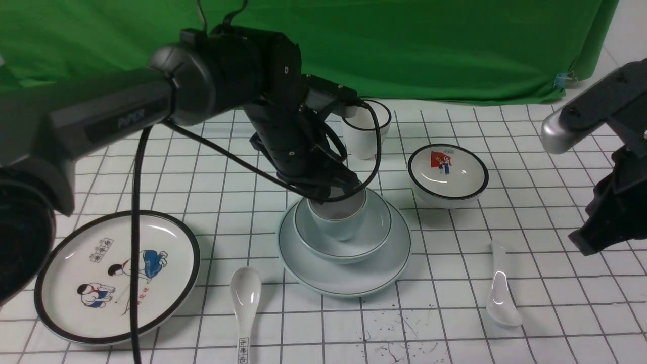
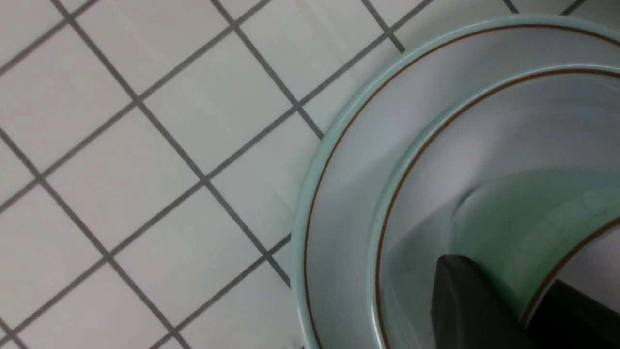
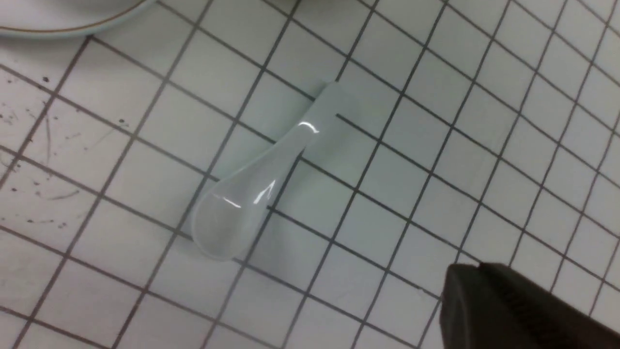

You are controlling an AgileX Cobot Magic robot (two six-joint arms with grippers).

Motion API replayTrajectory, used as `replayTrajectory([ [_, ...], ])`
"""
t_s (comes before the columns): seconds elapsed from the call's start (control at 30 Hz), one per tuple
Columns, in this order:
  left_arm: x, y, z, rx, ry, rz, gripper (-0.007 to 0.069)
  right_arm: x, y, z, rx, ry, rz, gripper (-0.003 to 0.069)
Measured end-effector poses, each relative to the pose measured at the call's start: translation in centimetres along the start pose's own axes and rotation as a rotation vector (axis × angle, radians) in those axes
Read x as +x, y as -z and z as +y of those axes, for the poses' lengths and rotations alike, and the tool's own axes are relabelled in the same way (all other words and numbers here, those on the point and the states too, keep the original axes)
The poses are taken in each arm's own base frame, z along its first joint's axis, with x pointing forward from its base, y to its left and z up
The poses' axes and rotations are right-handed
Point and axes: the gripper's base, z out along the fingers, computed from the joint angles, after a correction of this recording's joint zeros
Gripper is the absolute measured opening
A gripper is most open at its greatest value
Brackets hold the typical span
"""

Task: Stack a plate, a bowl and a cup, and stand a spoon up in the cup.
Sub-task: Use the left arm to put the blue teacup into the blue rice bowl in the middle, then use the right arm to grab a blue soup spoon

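Observation:
The pale blue plate lies at the table's middle with the plain bowl on it. The pale blue cup sits inside the bowl, slightly tilted. My left gripper is shut on the cup's far rim. In the left wrist view one finger is outside the cup's wall and the other inside. The plain white spoon lies flat to the plate's right and shows in the right wrist view. My right gripper hangs shut and empty above the table, right of the spoon; its tip is apart from the spoon.
A black-rimmed cartoon plate lies front left. A spoon with printed characters lies beside it. A cartoon bowl stands behind right of the stack, and a tall white cup behind it. A green backdrop closes the far side.

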Motion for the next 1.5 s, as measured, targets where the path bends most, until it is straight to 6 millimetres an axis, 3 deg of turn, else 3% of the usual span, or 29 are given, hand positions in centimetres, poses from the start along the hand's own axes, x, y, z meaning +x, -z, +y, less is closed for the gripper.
replayTrajectory([
  [0.2, -0.2, -0.4, 0.0, 0.009, 0.012, -0.015, 0.0005, -0.3, -0.9, 0.3, -0.018, -0.002, 0.015, 0.0050],
  [0.37, -0.2, -0.2, 0.0, 0.008, 0.010, -0.017, 0.0068, -0.5, -0.9, 0.6, -0.056, -0.026, 0.009, 0.0036],
  [0.5, -1.4, 3.5, -0.4, -0.002, -0.013, -0.075, 0.0246, -0.2, -1.2, -0.2, -0.084, -0.105, 0.004, 0.0014],
  [0.63, -2.6, 9.5, -1.2, -0.015, -0.041, -0.184, 0.0422, 0.2, -1.7, -1.8, -0.100, -0.222, 0.003, 0.0014],
  [0.73, -2.5, 14.4, -1.7, -0.054, -0.046, -0.269, 0.0477, 0.1, -2.7, -2.2, -0.113, -0.255, 0.017, 0.0046],
  [0.8, -1.8, 17.3, -1.7, -0.104, -0.044, -0.305, 0.0468, -0.1, -3.7, -2.0, -0.137, -0.266, 0.038, 0.0104],
  [0.87, -0.7, 20.3, -1.8, -0.171, -0.033, -0.338, 0.0407, -0.5, -5.3, -1.6, -0.167, -0.278, 0.074, 0.0218],
  [0.93, 0.2, 21.3, -1.7, -0.211, -0.026, -0.337, 0.0353, -0.6, -6.1, -1.5, -0.178, -0.284, 0.087, 0.0279],
  [0.97, 1.8, 22.8, -1.6, -0.260, -0.010, -0.340, 0.0265, -0.9, -7.8, -1.3, -0.191, -0.287, 0.114, 0.0396],
  [1.03, 3.9, 23.5, -1.7, -0.287, 0.003, -0.333, 0.0146, -1.2, -9.4, -1.1, -0.199, -0.294, 0.130, 0.0475],
  [1.07, 4.0, 23.9, -1.8, -0.288, 0.005, -0.344, 0.0134, -1.2, -9.6, -1.0, -0.200, -0.297, 0.131, 0.0481],
  [1.1, 6.1, 23.7, -2.0, -0.289, 0.007, -0.330, 0.0037, -1.5, -11.2, -0.8, -0.204, -0.317, 0.138, 0.0517],
  [1.2, 8.8, 23.3, -2.5, -0.264, 0.016, -0.352, -0.0025, -1.9, -13.3, -0.6, -0.204, -0.359, 0.132, 0.0526],
  [1.37, 12.9, 22.0, -3.2, -0.225, 0.036, -0.401, -0.0034, -2.0, -16.6, 0.0, -0.204, -0.403, 0.153, 0.0499],
  [1.5, 14.5, 20.7, -3.2, -0.221, 0.037, -0.399, -0.0034, -1.7, -18.4, 0.4, -0.208, -0.417, 0.185, 0.0472],
])
